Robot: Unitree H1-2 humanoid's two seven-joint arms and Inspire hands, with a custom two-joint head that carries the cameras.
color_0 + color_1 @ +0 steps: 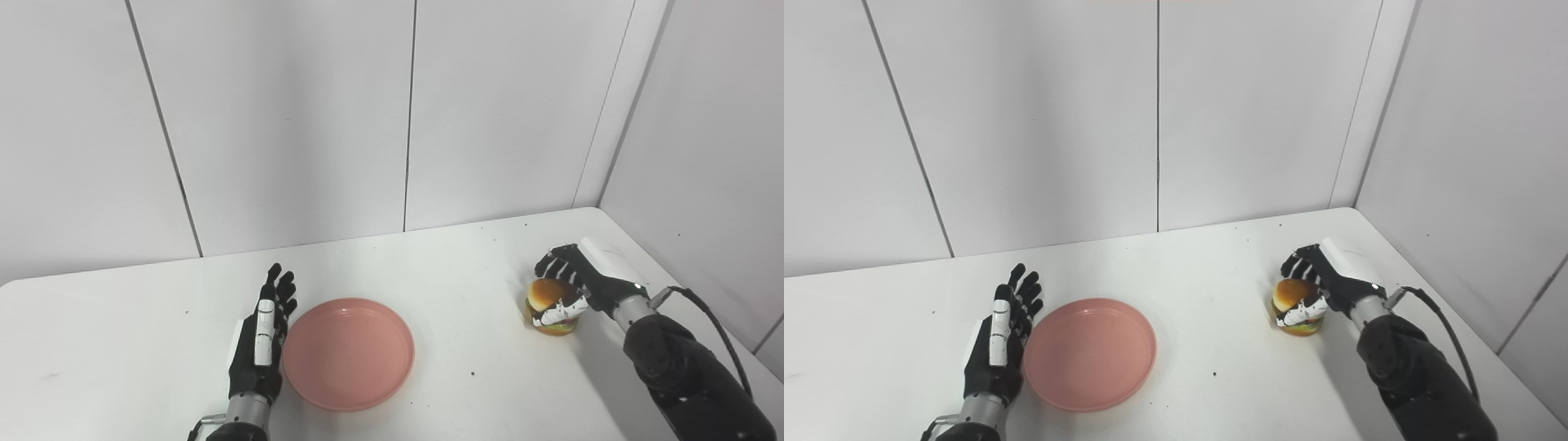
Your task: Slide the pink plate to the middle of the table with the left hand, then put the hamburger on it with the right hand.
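Two hands are in play. My left hand [260, 343] stands on its edge, fingers together and holding nothing, just beside the left rim of the pink plate [348, 353], which sits near the middle of the table [122, 343]. My right hand [572, 288] is wrapped around the hamburger [549, 306], far right, well apart from the plate. It looks light and a bit squashy, so I'd grip its sides gently. It stands upright, bun up, with no real long axis.
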